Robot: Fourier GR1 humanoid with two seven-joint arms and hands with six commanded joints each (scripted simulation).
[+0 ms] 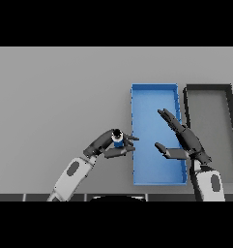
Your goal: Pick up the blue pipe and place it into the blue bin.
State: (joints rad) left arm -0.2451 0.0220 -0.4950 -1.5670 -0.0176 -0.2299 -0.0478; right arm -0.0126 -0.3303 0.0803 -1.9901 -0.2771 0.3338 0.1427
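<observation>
Your left hand (108,145) pinches the short blue pipe with a dark open end (118,138), just left of the rectangular blue bin (154,88). Your right hand (183,140) hangs spread over the bin.

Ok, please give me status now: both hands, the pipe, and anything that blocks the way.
Left hand shut on blue pipe, at blue bin's left edge. Right hand open over bin. Path clear.
</observation>
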